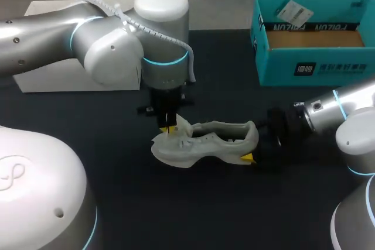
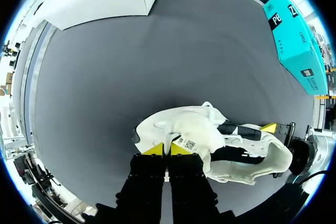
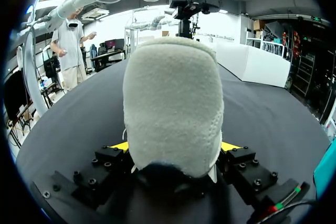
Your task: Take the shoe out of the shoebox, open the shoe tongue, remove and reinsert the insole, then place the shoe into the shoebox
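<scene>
Lying near middle of table (image 1: 222,209): white shoe (image 1: 214,139), toe left, heel (image 3: 173,103) right. Left gripper (image 2: 167,149) comes down from above at shoe's front part, yellow tips pressed nearly together, pinching tongue (image 1: 183,125), which stands lifted. Right gripper (image 3: 175,146) comes in from right, fingers spread wide, clamped on heel from both sides. Teal shoebox (image 1: 316,69) at far right, open, well apart from shoe. White box (image 1: 41,80) at far left, partly hidden behind left arm.

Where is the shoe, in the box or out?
Out. The shoe lies on the table, apart from the box.
</scene>
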### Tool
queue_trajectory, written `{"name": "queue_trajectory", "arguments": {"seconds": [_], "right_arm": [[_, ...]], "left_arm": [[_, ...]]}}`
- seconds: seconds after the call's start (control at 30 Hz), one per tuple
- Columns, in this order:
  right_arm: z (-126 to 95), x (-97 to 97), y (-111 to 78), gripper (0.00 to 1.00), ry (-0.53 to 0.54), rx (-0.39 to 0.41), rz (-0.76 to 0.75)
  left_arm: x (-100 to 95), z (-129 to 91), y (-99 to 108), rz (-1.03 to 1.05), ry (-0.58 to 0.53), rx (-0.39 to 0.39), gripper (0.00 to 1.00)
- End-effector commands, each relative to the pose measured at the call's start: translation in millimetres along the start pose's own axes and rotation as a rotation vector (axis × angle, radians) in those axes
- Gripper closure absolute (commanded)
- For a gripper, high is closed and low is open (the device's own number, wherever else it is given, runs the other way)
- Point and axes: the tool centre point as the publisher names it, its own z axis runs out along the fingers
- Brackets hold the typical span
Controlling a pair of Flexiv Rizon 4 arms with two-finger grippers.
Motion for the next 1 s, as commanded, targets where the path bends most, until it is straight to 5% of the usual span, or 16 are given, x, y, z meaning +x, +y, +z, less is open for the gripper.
{"name": "queue_trajectory", "arguments": {"seconds": [0.03, 0.1, 0.13, 0.17, 0.27, 0.3, 0.37, 0.47, 0.83, 1.0], "right_arm": [[0.0, 0.4, -0.9, 1.00, -0.002, 0.002, 0.000], [0.0, 0.4, -0.9, 1.00, -0.002, 0.002, 0.000], [0.0, 0.4, -0.9, 1.00, -0.002, 0.002, 0.000], [0.0, 0.4, -0.9, 1.00, -0.002, 0.002, 0.000], [0.0, 0.4, -0.9, 1.00, -0.002, 0.002, 0.000], [0.0, 0.4, -0.9, 1.00, -0.002, 0.002, 0.000], [0.0, 0.4, -0.9, 1.00, -0.002, 0.002, 0.000], [0.0, 0.4, -0.9, 1.00, -0.002, 0.002, 0.000], [0.0, 0.4, -0.9, 1.00, -0.002, 0.002, 0.000], [0.0, 0.4, -0.9, 1.00, -0.002, 0.002, 0.000]], "left_arm": [[0.3, 13.4, -2.8, -0.010, -0.007, -0.003, 1.00], [-0.2, 16.0, -4.1, -0.019, -0.012, -0.004, 1.00], [-0.2, 16.9, -4.6, -0.020, -0.013, -0.006, 0.90], [-0.1, 17.7, -4.9, -0.021, -0.014, -0.009, 0.69], [-0.2, 16.3, -4.2, -0.022, -0.017, -0.011, 0.60], [-0.5, 14.4, -3.7, -0.022, -0.012, -0.010, 0.52], [-0.9, 8.2, -3.0, -0.022, -0.004, 0.003, 0.18], [-1.1, -0.4, -2.4, -0.011, 0.007, 0.017, 0.00], [2.3, -34.7, -3.5, 0.126, 0.079, 0.042, 0.00], [9.9, -50.0, -5.3, 0.344, 0.126, 0.054, 0.00]]}}
